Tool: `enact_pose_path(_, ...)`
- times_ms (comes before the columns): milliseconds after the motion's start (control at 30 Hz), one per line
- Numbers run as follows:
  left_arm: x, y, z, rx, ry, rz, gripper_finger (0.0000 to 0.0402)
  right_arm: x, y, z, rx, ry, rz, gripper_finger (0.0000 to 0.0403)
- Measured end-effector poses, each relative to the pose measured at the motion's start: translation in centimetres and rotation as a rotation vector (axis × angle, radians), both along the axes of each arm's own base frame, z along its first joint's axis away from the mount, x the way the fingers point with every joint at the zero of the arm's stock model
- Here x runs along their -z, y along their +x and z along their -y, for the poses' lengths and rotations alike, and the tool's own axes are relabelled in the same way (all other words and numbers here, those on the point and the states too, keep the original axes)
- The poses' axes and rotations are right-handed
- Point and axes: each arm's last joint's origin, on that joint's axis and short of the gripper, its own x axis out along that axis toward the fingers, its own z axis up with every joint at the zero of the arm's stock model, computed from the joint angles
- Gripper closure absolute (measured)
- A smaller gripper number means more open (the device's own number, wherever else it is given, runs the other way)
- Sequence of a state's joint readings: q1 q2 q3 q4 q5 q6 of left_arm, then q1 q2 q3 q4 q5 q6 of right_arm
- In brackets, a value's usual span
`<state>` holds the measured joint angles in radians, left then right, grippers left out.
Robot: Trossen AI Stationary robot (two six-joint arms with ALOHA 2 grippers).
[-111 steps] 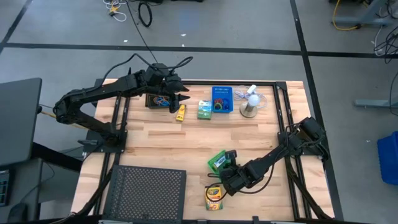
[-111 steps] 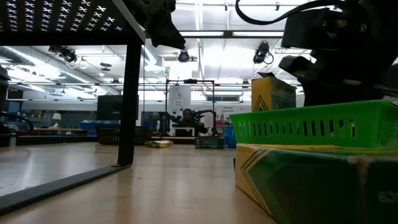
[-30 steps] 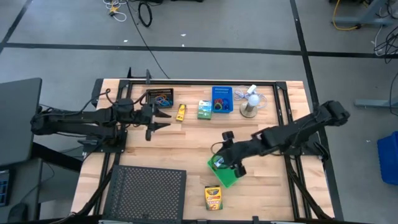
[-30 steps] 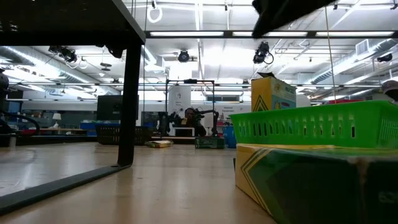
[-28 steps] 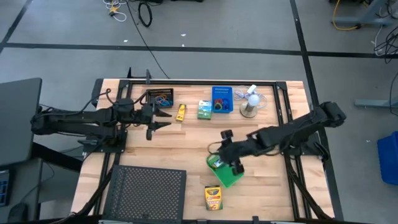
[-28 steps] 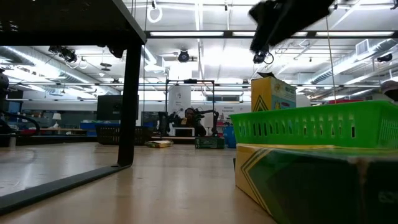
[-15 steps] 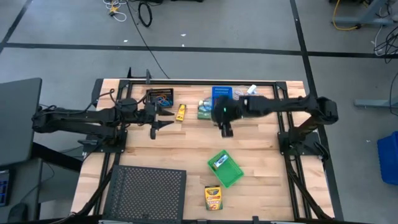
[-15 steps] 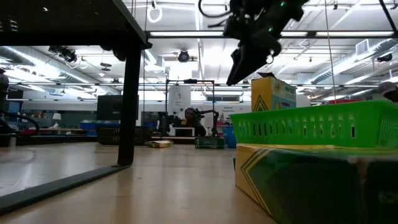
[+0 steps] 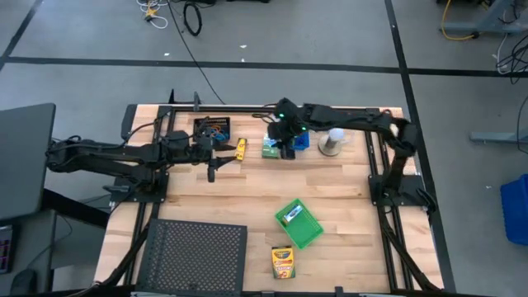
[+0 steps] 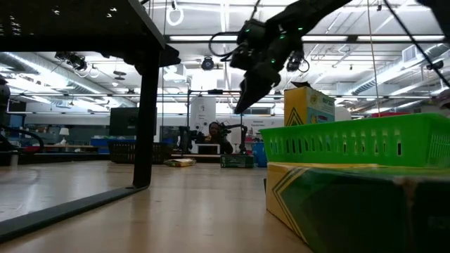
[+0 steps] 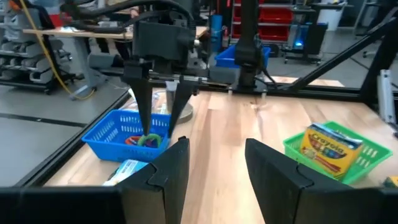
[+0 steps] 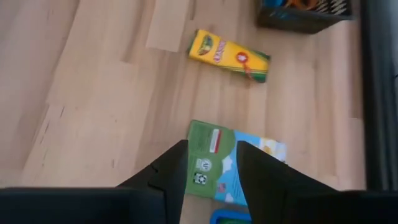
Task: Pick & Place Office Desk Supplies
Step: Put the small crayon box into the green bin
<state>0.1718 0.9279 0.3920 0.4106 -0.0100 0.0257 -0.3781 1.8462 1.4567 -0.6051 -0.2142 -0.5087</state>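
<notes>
Two arms out: right tool [image 9: 286, 150] hangs over the green-white box [image 9: 271, 145] beside the blue bin [image 9: 294, 132], fingers apart and empty, probably lining up a grab; left tool [image 9: 212, 168] waits near the black bin [image 9: 212, 129], half open, empty

We see a pale wooden plank table [image 9: 247, 198] with a black metal frame. On it sit a bright green slotted plastic bin [image 9: 300, 223], a blue slotted plastic bin [image 11: 121, 134] holding orange and green loops, a small black bin [image 9: 212, 129], a yellow crayon box [image 9: 283, 262] with green edging, a yellow tube [image 12: 229, 55], a green-white small box [image 12: 214, 163] and a large black mesh tray [image 9: 194, 256].
</notes>
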Motion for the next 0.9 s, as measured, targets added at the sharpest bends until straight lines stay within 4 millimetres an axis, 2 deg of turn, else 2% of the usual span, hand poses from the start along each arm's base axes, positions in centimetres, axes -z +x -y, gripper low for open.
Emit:
enact_pose_path(200,0.1,0.3,-0.2,-0.030,0.021,0.005,0.0236,0.9,2.4,0.8,-0.027,0.045,-0.115,0.0246)
enact_pose_path(400,0.1,0.3,-0.3,-0.063,0.026,0.007,0.0236,2.4,3.3,1.7,-0.021,0.062,-0.185,0.0253)
enact_pose_path(667,0.1,0.3,-0.3,-0.063,0.033,0.007,0.0236,2.9,3.5,1.6,-0.017,0.069,-0.193,0.0296)
enact_pose_path(733,0.0,0.3,-0.3,-0.063,0.033,0.007,0.0236,2.8,3.6,1.4,-0.012,0.073,-0.193,0.0320)
enact_pose_path(833,0.0,0.3,-0.3,-0.064,0.033,0.008,0.0236,2.8,3.6,1.3,0.001,0.082,-0.193,0.0380)
enact_pose_path(900,0.0,0.3,-0.3,-0.065,0.033,0.007,0.0236,2.8,3.7,1.2,0.007,0.087,-0.194,0.0393)
